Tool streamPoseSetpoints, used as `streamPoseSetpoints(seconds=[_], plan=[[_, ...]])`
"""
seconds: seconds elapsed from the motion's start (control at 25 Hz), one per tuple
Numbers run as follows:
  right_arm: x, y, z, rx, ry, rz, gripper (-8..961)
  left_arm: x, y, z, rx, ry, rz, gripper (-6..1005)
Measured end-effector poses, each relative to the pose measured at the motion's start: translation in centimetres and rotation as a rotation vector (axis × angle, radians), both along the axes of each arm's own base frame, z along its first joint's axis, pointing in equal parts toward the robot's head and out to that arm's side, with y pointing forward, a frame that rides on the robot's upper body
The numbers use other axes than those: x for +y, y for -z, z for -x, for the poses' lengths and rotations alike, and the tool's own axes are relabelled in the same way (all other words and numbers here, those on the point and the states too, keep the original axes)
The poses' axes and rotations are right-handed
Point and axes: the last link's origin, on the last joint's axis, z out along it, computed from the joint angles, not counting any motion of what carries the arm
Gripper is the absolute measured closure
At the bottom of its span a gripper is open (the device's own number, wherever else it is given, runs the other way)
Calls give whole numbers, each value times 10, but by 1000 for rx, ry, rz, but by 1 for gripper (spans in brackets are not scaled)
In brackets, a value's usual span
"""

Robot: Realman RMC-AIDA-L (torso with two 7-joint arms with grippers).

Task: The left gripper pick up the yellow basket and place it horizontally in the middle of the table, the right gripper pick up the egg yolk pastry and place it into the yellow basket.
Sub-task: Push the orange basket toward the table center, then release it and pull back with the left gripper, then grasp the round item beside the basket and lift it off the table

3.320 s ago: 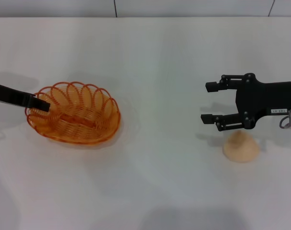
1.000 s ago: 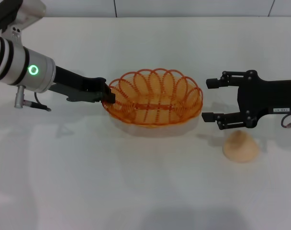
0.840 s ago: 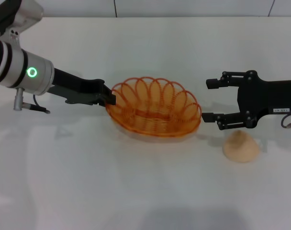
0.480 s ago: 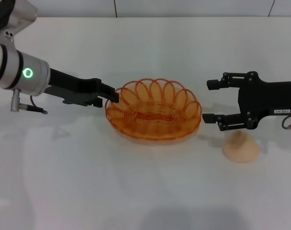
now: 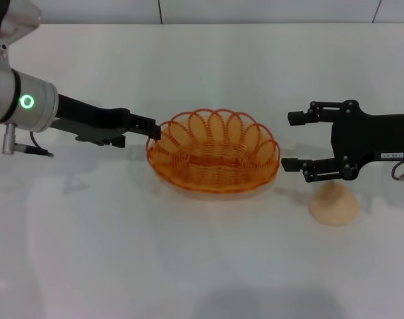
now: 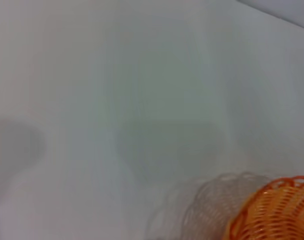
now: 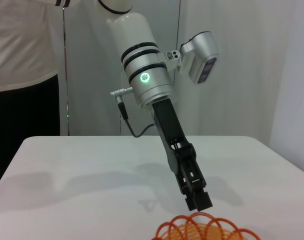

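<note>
1. We find the left gripper (image 5: 151, 129) at the left end of the yellow basket (image 5: 213, 151). Its fingertips meet the rim, but they have opened and no longer clamp the wire. The right wrist view shows the same gripper (image 7: 199, 200) angled down, its tip just above the basket rim (image 7: 204, 230).
2. The basket sits flat on the table (image 5: 202, 266), near the middle, its long axis running left to right and its opening upward. In the left wrist view only one end of the basket (image 6: 274, 212) shows.
3. The right gripper (image 5: 293, 141) hangs just right of the basket with its fingers spread wide, and it holds nothing. Its lower finger ends close to the basket's right rim.
4. The egg yolk pastry (image 5: 334, 203) rests on the table to the right of the basket, apart from it, partly under the right gripper's lower finger and outside the basket.
</note>
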Motion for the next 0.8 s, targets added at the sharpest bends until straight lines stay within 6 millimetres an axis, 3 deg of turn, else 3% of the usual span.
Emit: streamPoseSetpoints(seconds=[0.2,0.64,0.8], plan=[[-1,1,-1,4,9,4,194,-3,-7,5,7,131,-23,125],[-6,-1,-10,13,63,2,195,-25,-25,18,-140,557,-226,128],[-9,-1,-15,15,78,1,196,-37,-31,18,-155,696,-195,129]])
